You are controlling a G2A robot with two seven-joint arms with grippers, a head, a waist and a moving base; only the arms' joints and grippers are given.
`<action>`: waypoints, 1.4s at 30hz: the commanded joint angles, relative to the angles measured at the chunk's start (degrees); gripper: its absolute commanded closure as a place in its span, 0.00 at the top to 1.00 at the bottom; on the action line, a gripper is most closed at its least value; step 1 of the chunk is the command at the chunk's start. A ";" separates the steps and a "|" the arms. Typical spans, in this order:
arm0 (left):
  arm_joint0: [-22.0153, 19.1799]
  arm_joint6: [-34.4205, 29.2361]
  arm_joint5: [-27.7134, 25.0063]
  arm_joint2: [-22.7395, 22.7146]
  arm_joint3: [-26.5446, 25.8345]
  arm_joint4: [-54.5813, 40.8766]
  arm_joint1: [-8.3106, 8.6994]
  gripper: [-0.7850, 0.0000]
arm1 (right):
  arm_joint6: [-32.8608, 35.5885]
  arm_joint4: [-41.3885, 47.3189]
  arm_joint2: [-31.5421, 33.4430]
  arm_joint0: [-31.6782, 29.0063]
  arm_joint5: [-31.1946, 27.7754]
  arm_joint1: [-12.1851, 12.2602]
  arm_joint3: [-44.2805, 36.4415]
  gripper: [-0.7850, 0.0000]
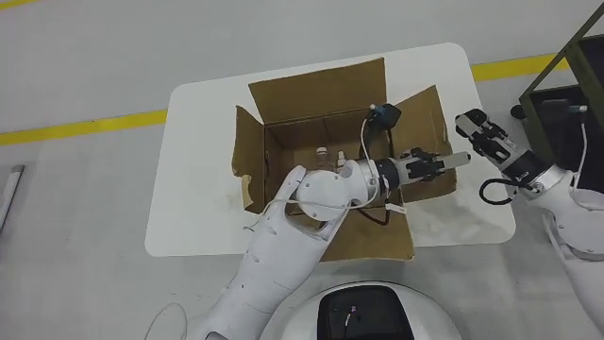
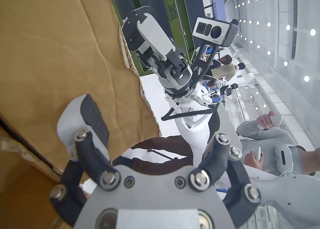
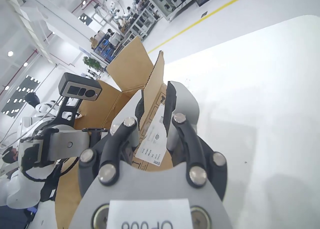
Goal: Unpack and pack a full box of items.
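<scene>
While spread, left tool (image 1: 461,161) over box (image 1: 321,94).

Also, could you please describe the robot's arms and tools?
The left arm and right arm have glossy white shells. The left tool and right tool each have two white fingers with black pads, black links with silver bolts, and a grey plate bearing a white label. A black camera rides each wrist; a black cable loops by the right wrist.

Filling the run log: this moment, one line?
box open on table | left gripper open over right flap | right gripper closing beside it
</scene>
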 commanded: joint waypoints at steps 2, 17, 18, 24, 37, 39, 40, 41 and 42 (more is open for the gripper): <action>-0.21 -0.71 -0.67 0.45 0.11 1.58 0.12 1.00 | 0.16 -1.04 -1.24 0.74 0.59 -0.08 0.52 0.34; -0.37 -1.35 -0.98 -0.02 -0.14 3.58 0.53 1.00 | 0.24 -4.07 -4.22 1.13 1.51 -0.27 2.50 0.00; -0.36 -1.29 -0.75 -0.35 -0.50 4.14 0.65 1.00 | -0.13 -4.04 -4.15 1.08 1.49 -0.29 2.62 0.00; 0.55 -3.66 2.37 -3.61 -4.15 15.21 2.44 1.00 | -1.11 -4.17 -4.16 0.59 1.49 -0.34 2.90 0.00; 2.71 -19.97 7.45 -5.63 -7.52 57.94 6.93 1.00 | -5.52 -6.72 -5.26 -0.91 -0.15 -0.67 2.83 0.00; 2.97 -20.88 6.97 -5.57 -7.34 59.52 7.04 1.00 | -5.79 -7.00 -5.27 -0.93 -0.55 -0.69 3.05 0.00; 2.97 -20.88 6.97 -5.57 -7.34 59.52 7.04 1.00 | -5.90 -7.14 -5.30 -0.95 -0.91 -0.69 3.23 0.00; 2.97 -20.88 6.97 -5.57 -7.34 59.52 7.04 1.00 | -5.97 -7.25 -5.37 -0.95 -1.29 -0.70 3.39 0.00; 2.97 -20.88 6.97 -5.57 -7.34 59.52 7.04 1.00 | -6.02 -7.34 -5.40 -0.91 -1.62 -0.71 3.53 0.21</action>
